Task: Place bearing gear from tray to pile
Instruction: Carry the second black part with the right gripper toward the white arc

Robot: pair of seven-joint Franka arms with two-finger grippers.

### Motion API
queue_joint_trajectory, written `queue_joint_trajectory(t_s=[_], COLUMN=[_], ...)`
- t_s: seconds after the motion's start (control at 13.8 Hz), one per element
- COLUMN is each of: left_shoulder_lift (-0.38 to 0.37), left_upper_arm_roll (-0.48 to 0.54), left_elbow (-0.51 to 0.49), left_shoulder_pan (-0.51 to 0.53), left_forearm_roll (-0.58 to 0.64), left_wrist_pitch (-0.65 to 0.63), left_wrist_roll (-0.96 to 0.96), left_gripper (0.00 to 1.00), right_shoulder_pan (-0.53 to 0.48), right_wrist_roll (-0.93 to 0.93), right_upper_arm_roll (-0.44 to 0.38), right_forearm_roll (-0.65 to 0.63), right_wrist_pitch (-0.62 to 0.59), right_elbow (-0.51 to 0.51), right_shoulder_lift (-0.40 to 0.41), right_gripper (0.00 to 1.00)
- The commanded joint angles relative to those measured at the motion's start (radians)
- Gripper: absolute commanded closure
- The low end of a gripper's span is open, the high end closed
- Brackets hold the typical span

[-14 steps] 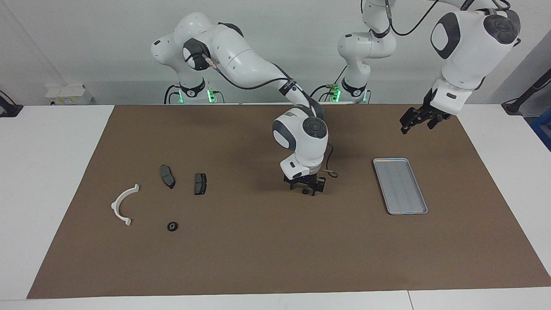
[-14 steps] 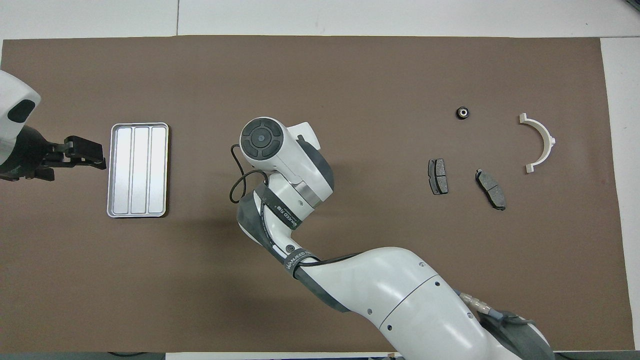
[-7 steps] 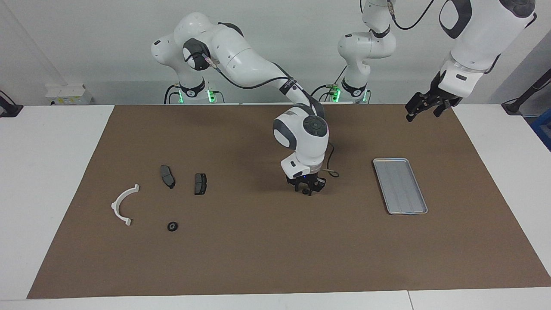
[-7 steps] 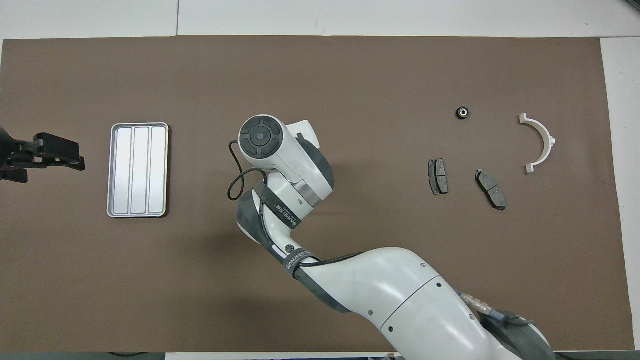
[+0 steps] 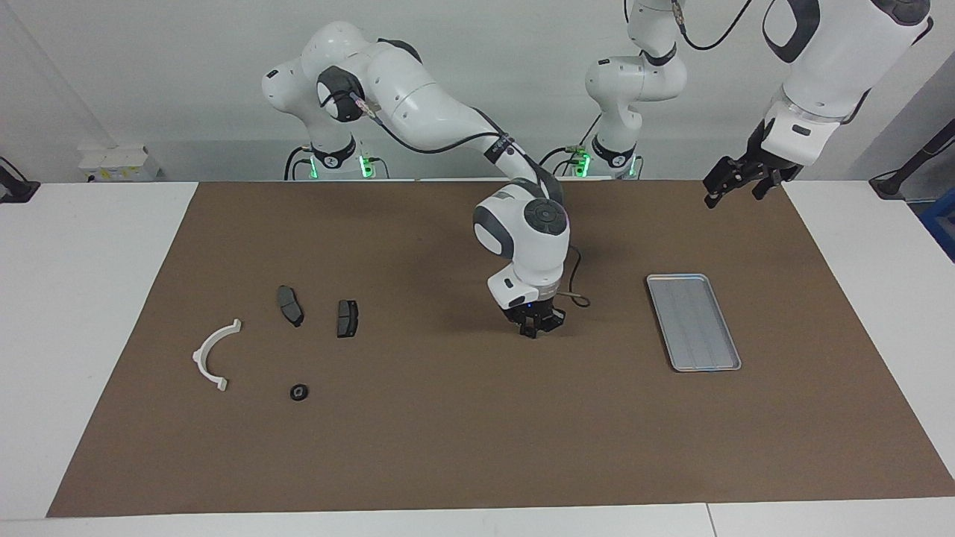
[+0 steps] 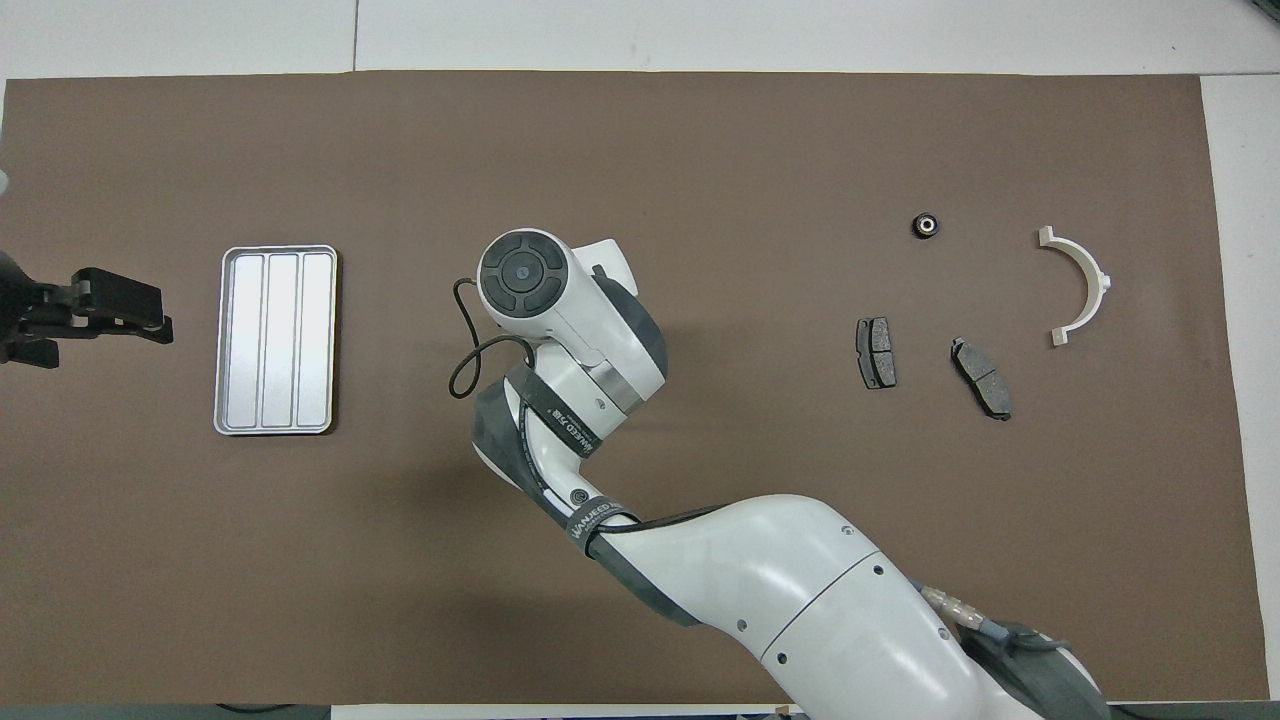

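Progress stands about halfway, by my reading: the tray (image 5: 694,321) lies bare toward the left arm's end of the counter, and the right gripper (image 5: 531,329) is down on the brown mat (image 5: 448,447) mid-counter, between the tray and the pile. Its jaws are closed, and a small dark part sits pinched at their tips; I take it for the bearing gear (image 5: 530,333), though the jaws hide most of it and the overhead view shows only the arm's wrist there. What remains is the lift, the carry toward the left arm's end and the release.

The pile lies well apart from those jaws: 2 dark brake pads (image 5: 290,305) (image 5: 347,318), a white plastic arc (image 5: 215,354) and 1 small black ring-shaped part (image 5: 299,391) already resting near them.

The left gripper (image 5: 735,181) waits up in the air, over the mat's edge near its own base, jaws open and empty, beside the tray but well above it.

The mat covers most of a white counter (image 5: 89,298); a pale wall stands at the robots' end.
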Motion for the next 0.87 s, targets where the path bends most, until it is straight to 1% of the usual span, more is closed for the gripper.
queue_joint_trajectory(t_s=[0.0,0.07,0.15,0.29,0.36,0.51,0.58,0.73,0.8], left_shoulder_lift=[-0.005,-0.004,-0.005,-0.007,-0.008,-0.013,-0.013,-0.013,-0.013], left_upper_arm_roll=[-0.003,-0.003,-0.003,-0.003,-0.005,-0.005,-0.004,-0.003,-0.003], left_elbow=[-0.004,-0.004,-0.006,-0.006,-0.006,-0.010,-0.009,-0.010,-0.010], left_shoulder_pan=[0.007,0.007,0.006,0.006,0.006,0.006,0.006,0.006,0.006], left_forearm_roll=[-0.006,-0.006,-0.006,-0.006,-0.006,-0.006,-0.006,-0.006,-0.006], left_wrist_pitch=[-0.013,-0.013,-0.015,-0.013,-0.013,-0.015,-0.015,-0.015,-0.015], left_wrist_roll=[0.006,0.006,0.006,0.006,0.006,0.006,0.006,0.006,0.006], left_gripper=[0.00,0.00,0.00,0.00,0.00,0.00,0.00,0.00,0.00], right_shoulder_pan=[-0.022,-0.051,-0.088,-0.167,-0.210,-0.296,-0.342,-0.414,-0.441], right_wrist_roll=[-0.005,-0.061,-0.136,-0.322,-0.426,-0.632,-0.719,-0.856,-0.907], right_upper_arm_roll=[0.002,0.009,0.012,0.015,0.015,0.010,0.012,0.010,0.012], right_forearm_roll=[-0.011,-0.010,-0.008,-0.001,0.002,0.001,-0.005,-0.008,-0.008], right_wrist_pitch=[-0.046,-0.104,-0.165,-0.288,-0.331,-0.362,-0.361,-0.333,-0.303], right_elbow=[0.013,0.017,0.028,0.069,0.077,0.076,0.074,0.062,0.038], right_shoulder_lift=[0.002,-0.016,-0.052,-0.107,-0.131,-0.171,-0.173,-0.172,-0.173], right_gripper=[1.00,1.00,1.00,1.00,1.00,1.00,1.00,1.00,1.00])
